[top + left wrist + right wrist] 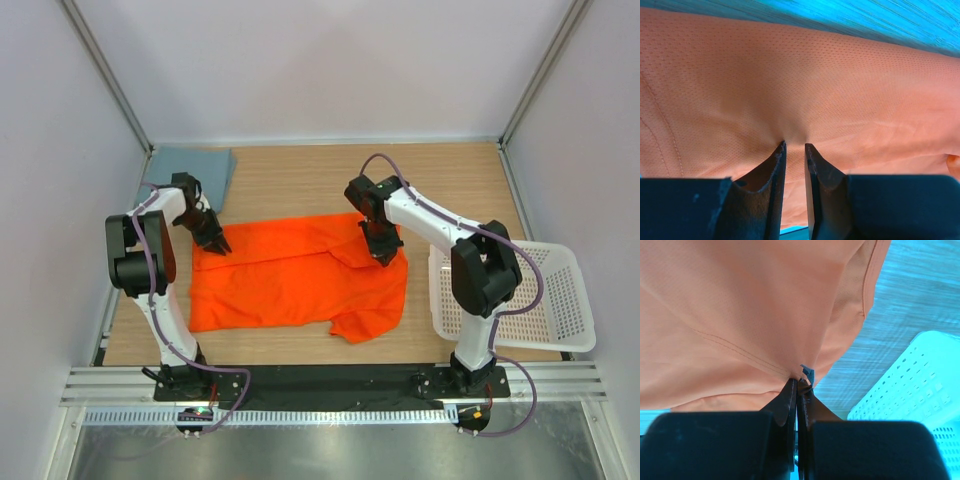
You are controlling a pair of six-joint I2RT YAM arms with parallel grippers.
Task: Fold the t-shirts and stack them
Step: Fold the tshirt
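I see the orange t-shirt (290, 275) spread mid-frame and the grey-blue t-shirt (195, 170) in the upper left corner. My left gripper (215, 243) is slightly open and empty over the orange cloth's upper left corner. My right gripper (383, 255) is clamped on its upper right hem.

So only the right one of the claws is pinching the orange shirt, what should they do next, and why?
Probably open the right gripper to let go of the cloth, and keep the left where it is. Only the right gripper pinches the orange t-shirt, and it lies spread out on the table.
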